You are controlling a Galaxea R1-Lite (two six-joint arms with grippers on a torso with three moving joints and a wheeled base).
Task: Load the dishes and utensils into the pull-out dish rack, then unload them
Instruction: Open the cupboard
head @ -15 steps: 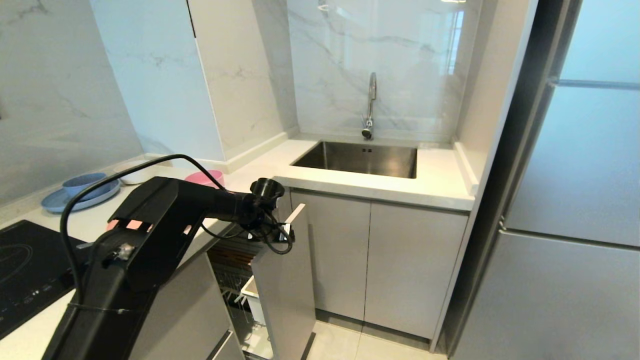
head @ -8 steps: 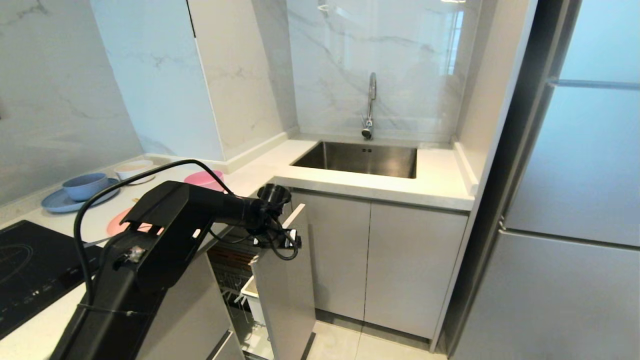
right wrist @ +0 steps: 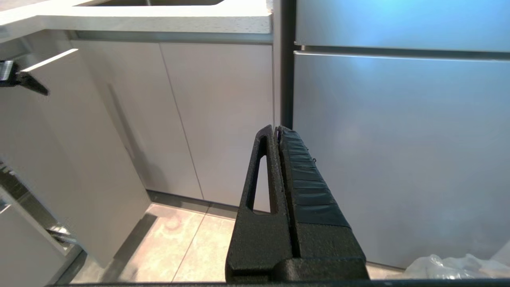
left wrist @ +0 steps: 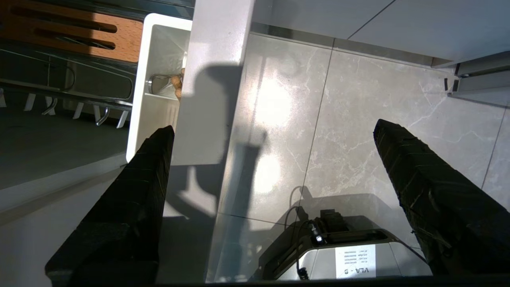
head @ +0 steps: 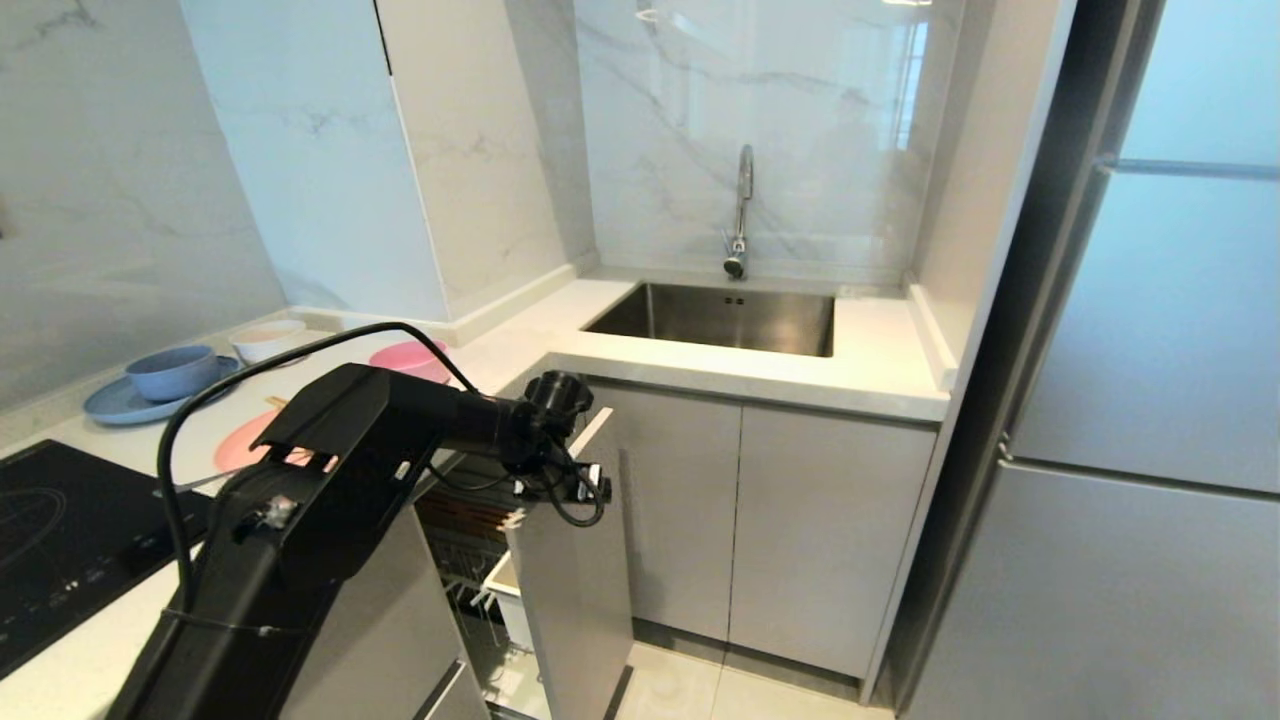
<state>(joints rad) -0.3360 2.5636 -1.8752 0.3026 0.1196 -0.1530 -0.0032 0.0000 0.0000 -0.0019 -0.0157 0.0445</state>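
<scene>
Hanging spread-jawed over the rack's (head: 560, 570) front panel, the left gripper (left wrist: 275, 159) holds nothing; the right gripper (right wrist: 277, 131) hangs closed. Rack is partly out, so pulling it further likely comes next, then reaching for the pink plate (head: 245, 440) and bowl (head: 410, 358) on the counter.

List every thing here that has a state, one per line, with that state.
Dish rack: partly pulled out.
Utensil cup: something in it, cannot tell what.
Left tool: open, empty, over the rack's front panel.
Right tool: shut, empty, parked by the fridge.
Pink plate: on the counter.
Pink bowl: on the counter.
Tap: no water seen.
</scene>
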